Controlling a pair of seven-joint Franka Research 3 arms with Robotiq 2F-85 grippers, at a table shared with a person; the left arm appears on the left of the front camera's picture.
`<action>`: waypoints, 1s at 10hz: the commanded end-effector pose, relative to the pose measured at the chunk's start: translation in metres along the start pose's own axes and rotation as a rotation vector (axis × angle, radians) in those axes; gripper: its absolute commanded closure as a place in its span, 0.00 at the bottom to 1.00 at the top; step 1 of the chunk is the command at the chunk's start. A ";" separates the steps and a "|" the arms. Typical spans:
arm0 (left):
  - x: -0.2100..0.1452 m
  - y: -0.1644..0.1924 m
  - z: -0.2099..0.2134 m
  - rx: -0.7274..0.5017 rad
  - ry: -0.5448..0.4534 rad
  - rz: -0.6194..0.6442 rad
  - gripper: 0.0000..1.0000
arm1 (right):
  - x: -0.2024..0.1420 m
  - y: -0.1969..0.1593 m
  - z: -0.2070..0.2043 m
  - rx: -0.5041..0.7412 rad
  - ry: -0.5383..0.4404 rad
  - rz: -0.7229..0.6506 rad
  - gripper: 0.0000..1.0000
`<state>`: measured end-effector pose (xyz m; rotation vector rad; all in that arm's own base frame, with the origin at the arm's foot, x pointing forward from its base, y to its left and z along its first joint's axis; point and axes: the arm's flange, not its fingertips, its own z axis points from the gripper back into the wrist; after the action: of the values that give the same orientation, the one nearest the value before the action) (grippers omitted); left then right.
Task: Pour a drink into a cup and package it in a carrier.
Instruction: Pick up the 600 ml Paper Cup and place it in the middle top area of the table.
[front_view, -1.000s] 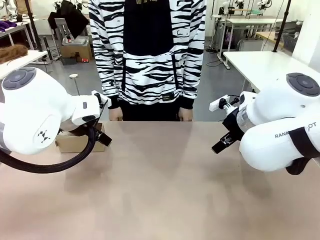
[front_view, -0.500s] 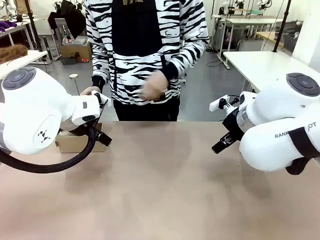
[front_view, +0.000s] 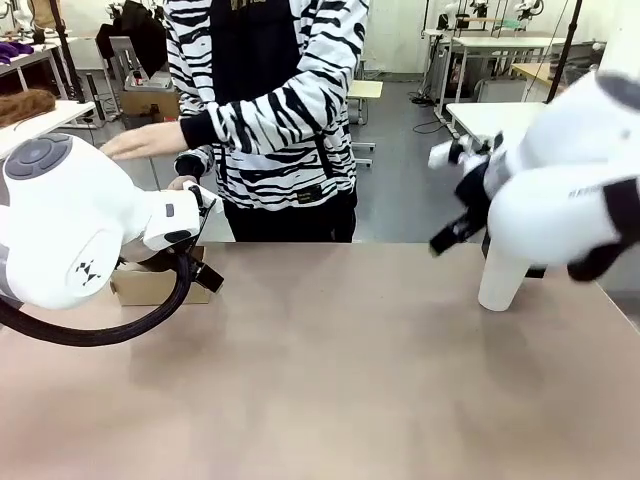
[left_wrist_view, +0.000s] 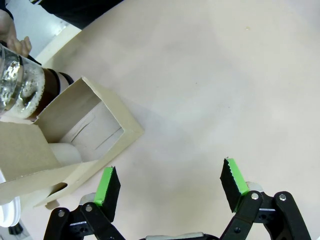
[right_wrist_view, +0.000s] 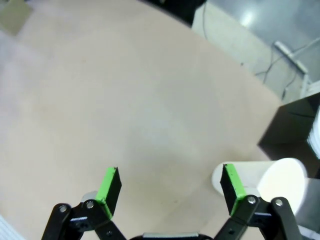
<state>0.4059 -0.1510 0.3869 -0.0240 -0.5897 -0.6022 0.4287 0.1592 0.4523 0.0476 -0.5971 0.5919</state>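
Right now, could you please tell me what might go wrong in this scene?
The right gripper hangs open with one finger near the white paper cup; a sideways move could tip it. The person's hand is by the glass coffee pot, next to the cardboard carrier and near the left gripper; moving that arm might strike it.

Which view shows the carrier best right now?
Left wrist view: the carrier is close, its open compartment plain. Front view: the left arm hides most of it. Right wrist view: perhaps a blurred tan corner.
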 end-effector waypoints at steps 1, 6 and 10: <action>0.001 0.000 0.002 0.001 -0.006 -0.001 0.00 | 0.017 -0.040 0.040 0.093 -0.019 0.011 0.00; 0.001 0.000 0.002 0.001 -0.006 -0.001 0.00 | -0.068 -0.200 0.107 0.438 -0.406 0.162 0.00; 0.001 0.000 0.002 0.001 -0.006 -0.001 0.00 | -0.130 -0.248 0.066 0.509 -0.572 0.139 0.00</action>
<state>0.4060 -0.1509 0.3873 -0.0232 -0.5908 -0.6018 0.4114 -0.1332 0.4802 0.6551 -1.0327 0.8650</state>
